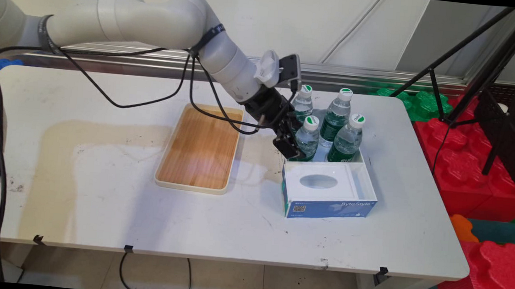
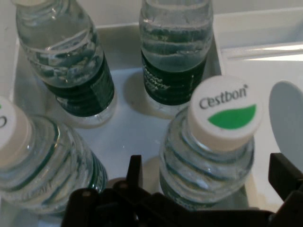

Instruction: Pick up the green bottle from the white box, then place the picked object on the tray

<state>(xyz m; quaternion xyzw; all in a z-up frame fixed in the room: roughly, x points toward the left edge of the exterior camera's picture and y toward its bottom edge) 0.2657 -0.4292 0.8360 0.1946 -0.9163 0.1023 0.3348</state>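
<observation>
Fingers spread either side of the nearest water bottle (image 2: 208, 156), hand (image 1: 290, 143) not gripping yet; looks slippery, neck's safest.

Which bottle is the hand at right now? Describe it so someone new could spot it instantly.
On the table's right half sits a white bin holding a tissue box and four water bottles. The front-left bottle, nearest the wooden tray, is the only one with the black hand straddling it.
</observation>
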